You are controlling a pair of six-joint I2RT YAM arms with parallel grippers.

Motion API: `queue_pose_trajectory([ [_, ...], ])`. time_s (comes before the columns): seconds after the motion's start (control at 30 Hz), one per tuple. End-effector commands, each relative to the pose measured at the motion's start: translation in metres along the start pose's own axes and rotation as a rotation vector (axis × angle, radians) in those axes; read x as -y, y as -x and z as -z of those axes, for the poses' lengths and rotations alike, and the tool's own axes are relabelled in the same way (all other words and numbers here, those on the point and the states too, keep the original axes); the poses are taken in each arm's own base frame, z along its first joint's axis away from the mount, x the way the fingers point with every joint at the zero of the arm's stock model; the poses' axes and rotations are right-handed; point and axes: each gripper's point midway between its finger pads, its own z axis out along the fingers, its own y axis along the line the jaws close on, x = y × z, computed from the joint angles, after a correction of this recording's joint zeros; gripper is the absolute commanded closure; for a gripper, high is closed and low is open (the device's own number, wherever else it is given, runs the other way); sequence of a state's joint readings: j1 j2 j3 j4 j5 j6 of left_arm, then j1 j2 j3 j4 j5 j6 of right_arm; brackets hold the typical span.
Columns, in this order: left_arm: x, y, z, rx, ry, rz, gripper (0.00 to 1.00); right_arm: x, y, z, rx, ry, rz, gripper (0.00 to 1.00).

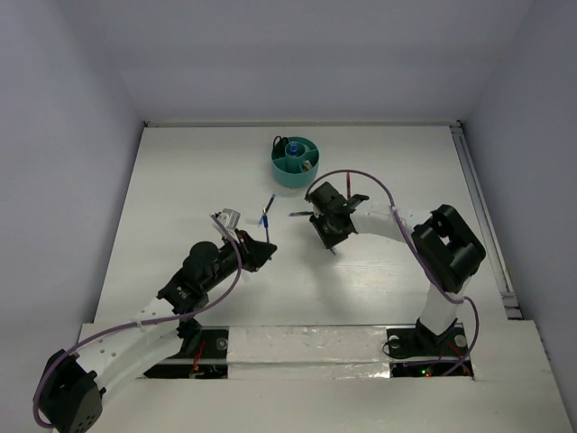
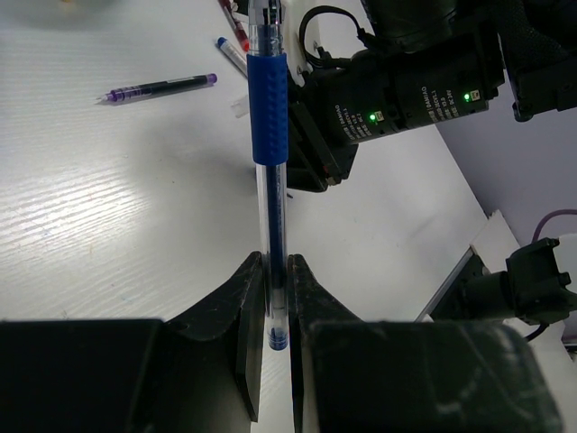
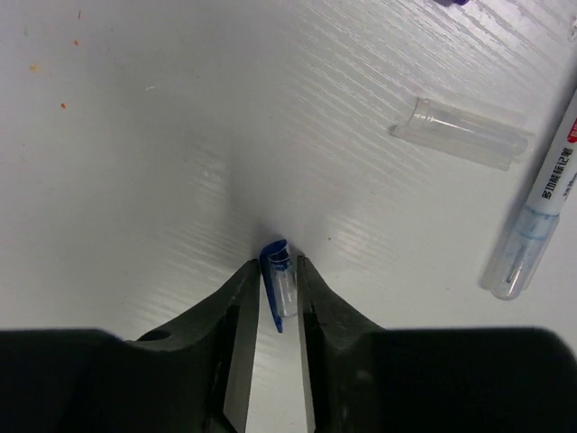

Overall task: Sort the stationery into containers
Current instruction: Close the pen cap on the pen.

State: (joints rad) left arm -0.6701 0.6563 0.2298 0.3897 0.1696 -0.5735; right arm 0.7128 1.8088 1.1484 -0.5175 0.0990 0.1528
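my left pincer point(image 2: 275, 271) is clamped on the tail of a pen point(image 2: 269, 108) with a clear barrel and a blue grip, held over the white table point(image 1: 180, 180); my right pincer point(image 3: 278, 269) is closing on a small blue cap point(image 3: 276, 254) between its tips. the teal cup point(image 1: 293, 184) stands apart at the table's far middle.

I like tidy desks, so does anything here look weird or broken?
Yes, some pens look taken apart. A clear plastic tube lies loose on the table, off any pen, beside a white marker. The right claw is closing on a little blue cap by itself, while the left claw holds a blue pen.
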Motion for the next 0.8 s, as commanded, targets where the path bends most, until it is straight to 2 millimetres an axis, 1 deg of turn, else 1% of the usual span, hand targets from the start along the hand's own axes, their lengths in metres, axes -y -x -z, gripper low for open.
queue_pose_trajectory([
  [0.0, 0.006, 0.012, 0.001, 0.046, -0.02, -0.009, 1.0, 0.003, -0.011, -0.006, -0.051, -0.038, 0.015, 0.73],
  [0.03, 0.006, 0.012, 0.001, 0.046, -0.018, -0.008, 1.0, 0.002, -0.011, -0.006, -0.051, -0.03, 0.007, 0.77],
  [0.13, 0.006, 0.012, 0.001, 0.044, -0.017, -0.01, 1.0, 0.001, -0.012, -0.005, -0.056, -0.028, -0.005, 0.86],
  [0.23, 0.005, 0.012, 0.001, 0.045, -0.016, -0.008, 1.0, 0.001, -0.014, -0.003, -0.062, -0.03, -0.016, 0.87],
  [0.3, 0.006, 0.012, 0.001, 0.046, -0.017, -0.005, 1.0, -0.001, -0.015, -0.002, -0.064, -0.021, -0.024, 0.83],
  [0.33, 0.006, 0.012, 0.002, 0.048, -0.018, -0.005, 1.0, -0.002, -0.014, -0.001, -0.057, -0.015, -0.027, 0.75],
  [0.4, 0.006, 0.012, 0.002, 0.046, -0.018, -0.004, 1.0, -0.002, -0.017, -0.003, -0.065, -0.014, -0.028, 0.68],
  [0.43, 0.005, 0.011, 0.002, 0.044, -0.017, -0.004, 1.0, -0.002, -0.017, -0.003, -0.068, -0.013, -0.027, 0.66],
  [0.5, 0.006, 0.011, 0.002, 0.042, -0.019, -0.002, 1.0, -0.002, -0.021, -0.007, -0.084, -0.013, -0.026, 0.67],
  [0.6, 0.006, 0.009, 0.002, 0.037, -0.025, 0.001, 1.0, -0.003, -0.026, -0.012, -0.104, -0.013, -0.033, 0.79],
  [0.63, 0.006, 0.008, 0.003, 0.034, -0.025, 0.001, 1.0, -0.004, -0.028, -0.014, -0.109, -0.005, -0.034, 0.87],
  [0.7, 0.006, 0.007, 0.004, 0.029, -0.025, 0.003, 1.0, -0.005, -0.031, -0.016, -0.119, -0.005, -0.034, 0.93],
  [0.73, 0.006, 0.006, 0.004, 0.028, -0.024, 0.002, 1.0, -0.004, -0.033, -0.016, -0.123, -0.005, -0.034, 1.0],
  [0.77, 0.006, 0.007, 0.005, 0.031, -0.022, 0.003, 1.0, -0.005, -0.033, -0.015, -0.122, -0.003, -0.036, 1.0],
])
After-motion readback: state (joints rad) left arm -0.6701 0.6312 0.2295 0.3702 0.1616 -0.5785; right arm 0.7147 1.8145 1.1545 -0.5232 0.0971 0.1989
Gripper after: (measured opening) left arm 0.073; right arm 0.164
